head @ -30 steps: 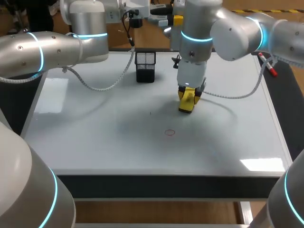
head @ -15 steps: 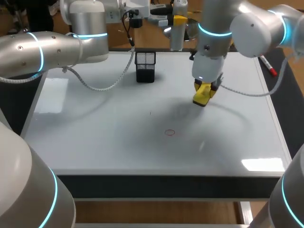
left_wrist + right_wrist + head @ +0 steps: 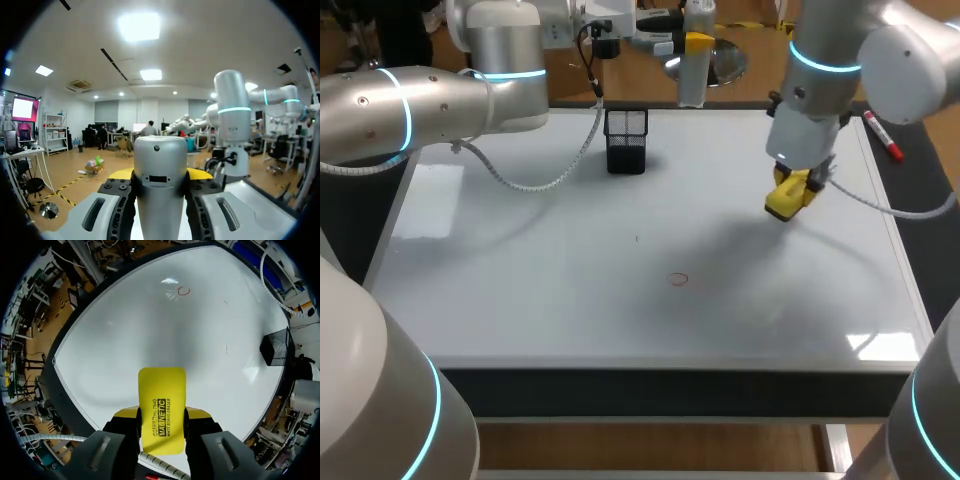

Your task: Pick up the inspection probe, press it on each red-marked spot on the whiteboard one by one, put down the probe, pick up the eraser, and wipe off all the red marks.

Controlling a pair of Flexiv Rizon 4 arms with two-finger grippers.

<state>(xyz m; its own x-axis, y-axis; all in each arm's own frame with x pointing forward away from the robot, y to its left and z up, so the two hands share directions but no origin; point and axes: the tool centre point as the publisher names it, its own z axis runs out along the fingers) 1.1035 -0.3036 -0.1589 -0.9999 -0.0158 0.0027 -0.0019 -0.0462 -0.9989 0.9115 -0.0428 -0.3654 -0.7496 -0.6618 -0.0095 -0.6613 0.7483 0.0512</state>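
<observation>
Yellow rectangular whiteboard eraser (image 3: 161, 410) is clamped between the 2 yellow-tipped fingers of the right gripper (image 3: 792, 190), 1 finger on each long edge, with its free end projecting ahead of the tips. It is over the right half of the white whiteboard (image 3: 550, 290), toward the far side; contact with the surface cannot be confirmed. 1 small red ring mark (image 3: 678, 280) lies near the board's middle, left of and nearer than the eraser, well apart from it. A black mesh holder (image 3: 626, 140) stands upright at the far edge, left of centre. The left gripper (image 3: 161, 175) is at the far edge, fingers closed against both sides of an upright silver cylindrical probe (image 3: 160, 160).
</observation>
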